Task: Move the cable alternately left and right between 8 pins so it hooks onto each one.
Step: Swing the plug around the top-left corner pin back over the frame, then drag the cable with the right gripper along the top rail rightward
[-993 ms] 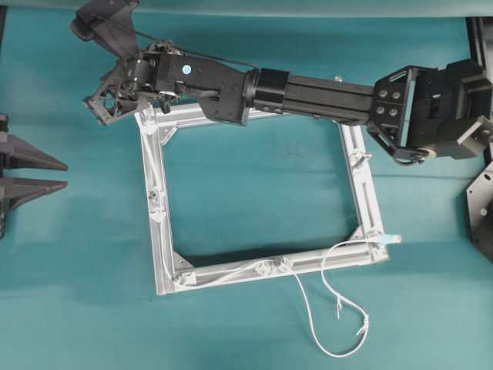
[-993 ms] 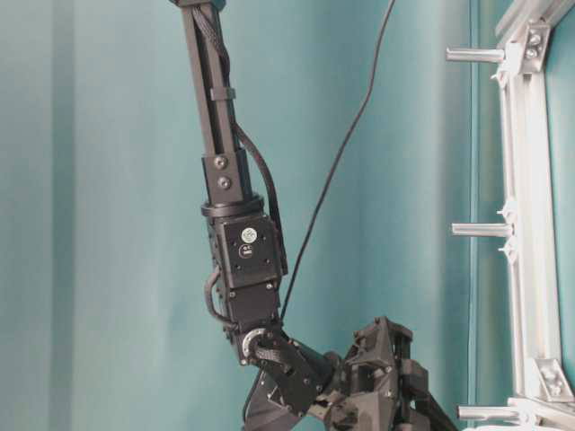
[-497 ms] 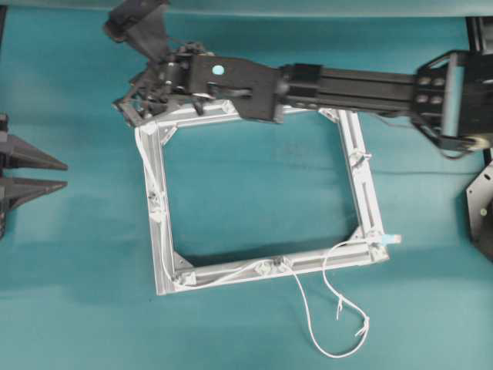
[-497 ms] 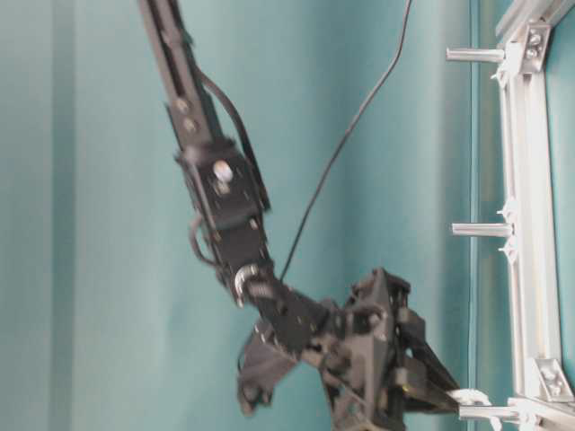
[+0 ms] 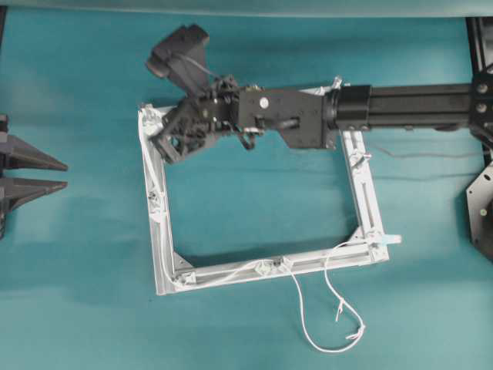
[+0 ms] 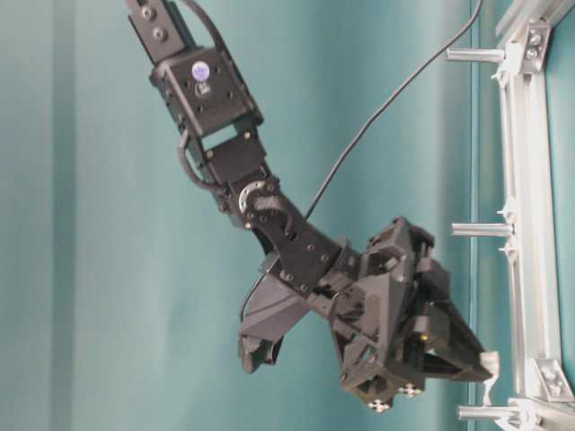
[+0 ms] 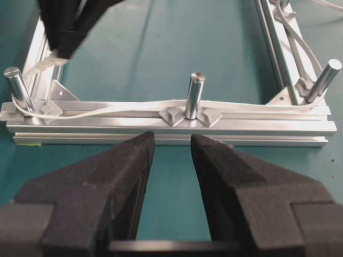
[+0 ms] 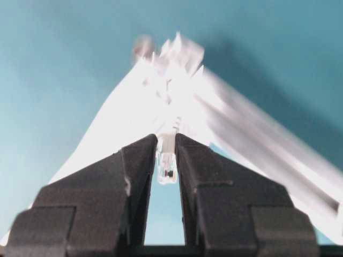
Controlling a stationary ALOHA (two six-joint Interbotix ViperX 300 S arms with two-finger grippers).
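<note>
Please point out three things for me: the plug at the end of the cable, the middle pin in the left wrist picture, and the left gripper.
plug (image 8: pixel 168 165): right wrist view, clear body between the fingers.
middle pin (image 7: pixel 195 96): left wrist view, its shaft.
left gripper (image 7: pixel 170 145): left wrist view, gap between its fingertips.

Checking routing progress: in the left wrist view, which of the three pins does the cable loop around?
The left corner pin: the cable curves around its base; it merely passes the other two.

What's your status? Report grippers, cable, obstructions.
Right gripper shut on the cable's plug, above the frame's far-left corner. Left gripper open, idle before the middle pin. Cable lies along the near bar. Nothing blocking.
</note>
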